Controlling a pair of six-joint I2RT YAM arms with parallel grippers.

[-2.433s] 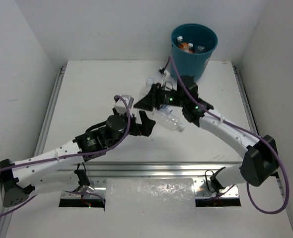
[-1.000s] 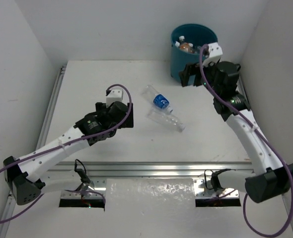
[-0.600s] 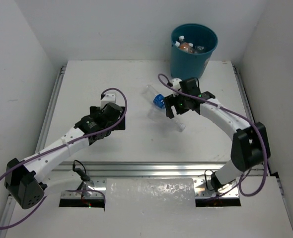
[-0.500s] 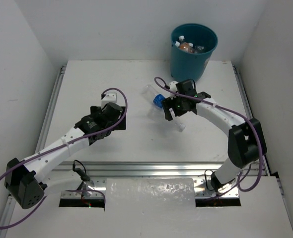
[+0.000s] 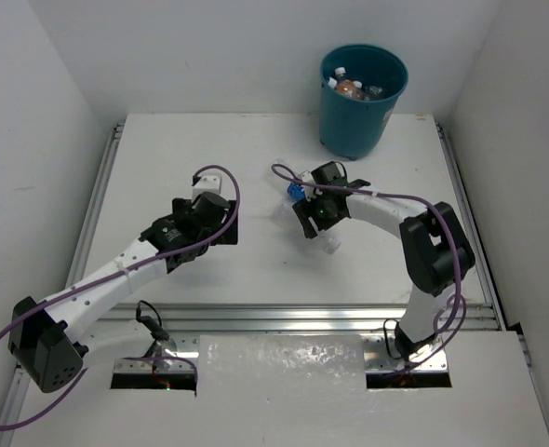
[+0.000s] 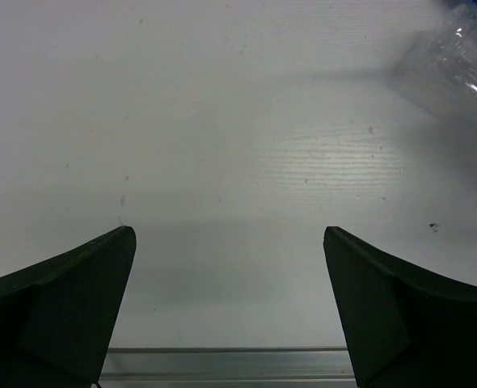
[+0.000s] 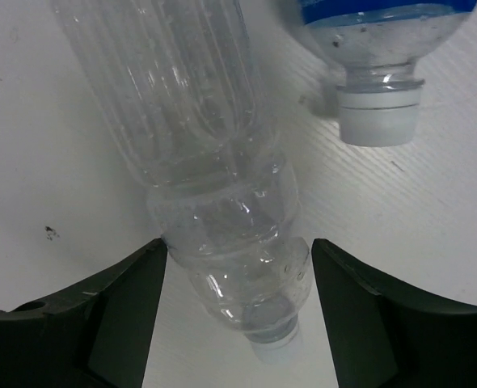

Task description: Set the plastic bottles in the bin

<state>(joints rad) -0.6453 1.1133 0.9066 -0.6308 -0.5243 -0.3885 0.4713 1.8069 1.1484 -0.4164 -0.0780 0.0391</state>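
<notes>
White table (image 5: 163,168): right claw (image 7: 238,252) straddles bottle (image 7: 182,121) (lying).

The plain clear bottle (image 7: 214,145) loses its base at the right wrist view's upper edge, and from above the right gripper (image 7: 238,246) covers most of it; we cannot tell whether its fingers (image 7: 117,323) press it. Beside it, the blue-labelled bottle (image 7: 382,97) is cut at its label. The bottles (image 5: 348,88) inside the bin (image 5: 360,126) behind it are too small to count.

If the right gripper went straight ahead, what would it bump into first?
The plain clear bottle. Its neck end lies right between the fingers of the right gripper, so it would meet that almost at once. The blue-labelled bottle lies off to one side.
</notes>
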